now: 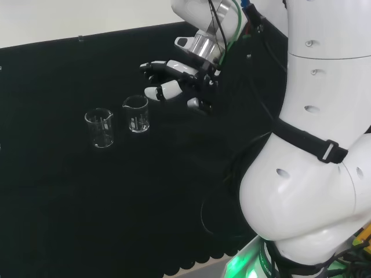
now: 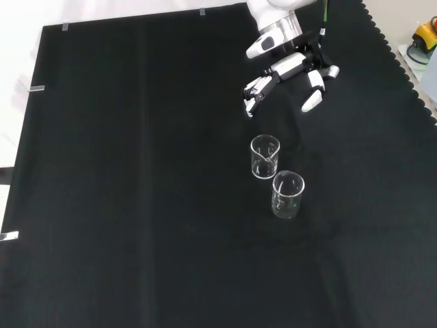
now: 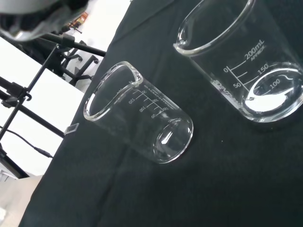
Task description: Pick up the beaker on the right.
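Beaker upright on black cloth, hand near

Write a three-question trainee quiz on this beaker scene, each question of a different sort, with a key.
1. True or false: the hand holds a beaker.
2. How many beakers stand on the black cloth?
3. In the head view, the hand is nearest: A) left beaker B) right beaker

Key: 1 false, it hovers open, apart from both; 2 two, both upright; 3 B.
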Controlling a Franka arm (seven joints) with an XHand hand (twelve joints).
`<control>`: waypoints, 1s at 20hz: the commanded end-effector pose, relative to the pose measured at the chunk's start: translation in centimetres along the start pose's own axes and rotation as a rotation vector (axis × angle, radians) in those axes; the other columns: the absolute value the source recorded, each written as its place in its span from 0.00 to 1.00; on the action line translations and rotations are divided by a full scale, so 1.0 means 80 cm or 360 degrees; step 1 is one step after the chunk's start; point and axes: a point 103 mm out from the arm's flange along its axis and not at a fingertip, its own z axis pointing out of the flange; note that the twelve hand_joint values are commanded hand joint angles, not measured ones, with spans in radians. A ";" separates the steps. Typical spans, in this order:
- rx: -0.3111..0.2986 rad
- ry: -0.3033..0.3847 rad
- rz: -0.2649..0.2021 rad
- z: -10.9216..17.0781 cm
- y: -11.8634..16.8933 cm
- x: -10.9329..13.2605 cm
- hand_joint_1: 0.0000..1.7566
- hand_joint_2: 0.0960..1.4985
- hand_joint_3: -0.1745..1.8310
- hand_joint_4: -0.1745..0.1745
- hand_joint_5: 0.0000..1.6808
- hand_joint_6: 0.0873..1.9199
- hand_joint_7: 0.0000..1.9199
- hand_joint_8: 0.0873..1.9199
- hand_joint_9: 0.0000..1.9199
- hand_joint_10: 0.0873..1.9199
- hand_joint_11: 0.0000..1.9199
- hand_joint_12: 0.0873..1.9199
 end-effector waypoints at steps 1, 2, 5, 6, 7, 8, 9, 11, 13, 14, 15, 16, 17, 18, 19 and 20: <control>-0.0010 0.0030 -0.0050 0.007 0.008 -0.005 0.43 0.21 0.64 0.46 0.19 0.00 0.12 0.28 0.18 0.30 0.00 0.67; -0.0009 0.0031 -0.0053 0.008 0.009 -0.007 0.43 0.21 0.64 0.46 0.19 0.00 0.12 0.28 0.18 0.30 0.00 0.67; -0.0004 0.0050 -0.0054 0.011 0.013 -0.011 0.43 0.21 0.64 0.45 0.19 0.00 0.13 0.28 0.18 0.30 0.00 0.67; -0.0004 0.0055 -0.0058 0.011 0.014 -0.013 0.43 0.21 0.65 0.45 0.19 0.00 0.13 0.28 0.18 0.30 0.00 0.67; -0.0005 0.0060 -0.0062 0.012 0.016 -0.014 0.43 0.21 0.65 0.45 0.19 0.00 0.13 0.28 0.18 0.30 0.00 0.67; -0.0002 0.0062 -0.0067 0.012 0.018 -0.015 0.43 0.20 0.65 0.45 0.19 0.00 0.13 0.27 0.18 0.30 0.00 0.67; 0.0000 0.0064 -0.0072 0.013 0.019 -0.016 0.43 0.20 0.65 0.45 0.19 0.00 0.12 0.27 0.18 0.30 0.00 0.67; 0.0011 0.0086 -0.0089 0.014 0.022 -0.017 0.43 0.20 0.65 0.45 0.19 0.00 0.12 0.27 0.18 0.30 0.00 0.67; 0.0026 0.0102 -0.0110 0.017 0.026 -0.019 0.44 0.20 0.65 0.45 0.18 0.00 0.12 0.27 0.18 0.30 0.00 0.66; 0.0036 0.0106 -0.0117 0.019 0.028 -0.019 0.44 0.20 0.65 0.45 0.18 0.00 0.12 0.27 0.18 0.30 0.00 0.66; 0.0045 0.0112 -0.0123 0.022 0.029 -0.021 0.44 0.20 0.65 0.45 0.17 0.00 0.11 0.26 0.17 0.30 0.00 0.65; 0.0055 0.0115 -0.0130 0.024 0.031 -0.022 0.45 0.20 0.65 0.44 0.16 0.00 0.11 0.26 0.17 0.29 0.00 0.65; 0.0064 0.0116 -0.0136 0.027 0.033 -0.023 0.45 0.19 0.65 0.44 0.16 0.00 0.11 0.26 0.17 0.29 0.00 0.65; 0.0073 0.0115 -0.0144 0.030 0.034 -0.025 0.46 0.19 0.65 0.44 0.15 0.00 0.10 0.25 0.16 0.29 0.00 0.64; 0.0079 0.0112 -0.0151 0.032 0.036 -0.026 0.47 0.18 0.65 0.43 0.14 0.00 0.10 0.25 0.16 0.29 0.00 0.64; 0.0081 0.0111 -0.0157 0.034 0.037 -0.027 0.48 0.18 0.65 0.43 0.13 0.00 0.10 0.25 0.16 0.29 0.00 0.64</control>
